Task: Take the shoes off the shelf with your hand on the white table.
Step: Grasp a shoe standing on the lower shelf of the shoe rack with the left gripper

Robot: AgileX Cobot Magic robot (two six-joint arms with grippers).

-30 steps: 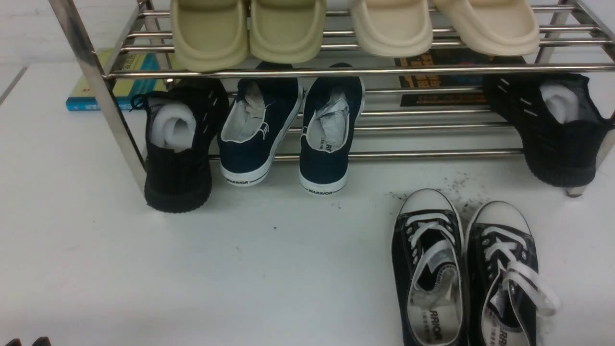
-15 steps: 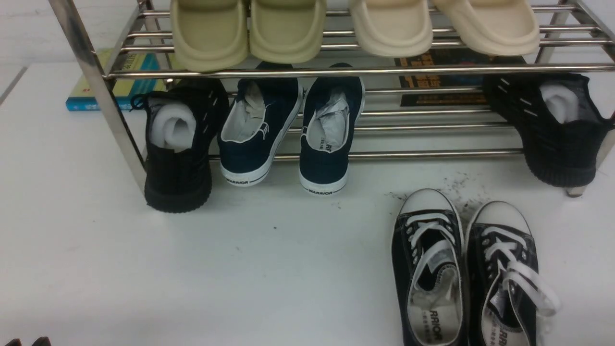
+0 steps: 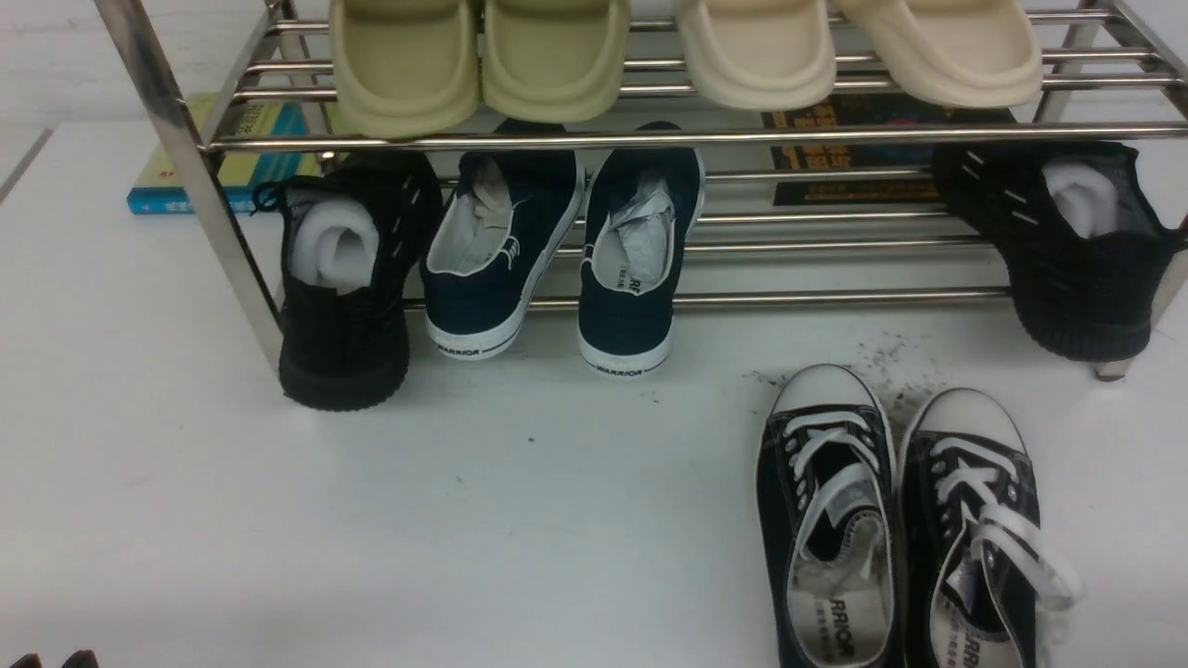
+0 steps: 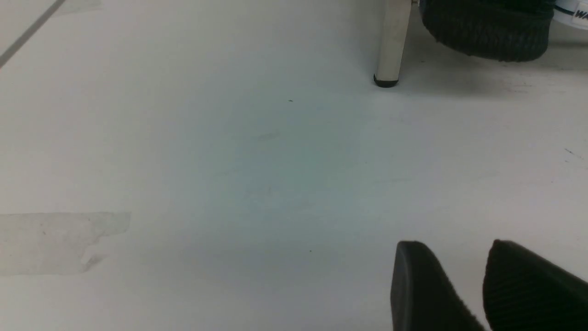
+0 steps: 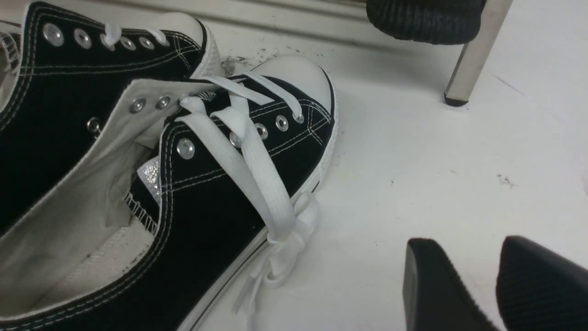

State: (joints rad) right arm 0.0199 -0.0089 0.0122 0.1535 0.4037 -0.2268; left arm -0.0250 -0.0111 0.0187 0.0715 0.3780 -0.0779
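Navy canvas slip-on shoes [image 3: 483,306] (2, paper-stuffed) on chrome tube shelf [image 3: 789,299], left: likely light, soft; grasp near heel rim. Left gripper [image 4: 459,257], right gripper [image 5: 473,262]: narrowly parted, empty.

Soft, even light from above leaves the white bench [image 3: 557,520] bright and slightly washed out, with faint shadows under the shelf [image 3: 835,135], glints on its tubes, mild grain throughout

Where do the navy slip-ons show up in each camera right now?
Front: navy slip-ons on the shelf's lower tier, beside the left black knit sneaker.
Left wrist: only a white sole sliver just past that sneaker.
Right wrist: not in it.
Shared landmark: that sneaker.
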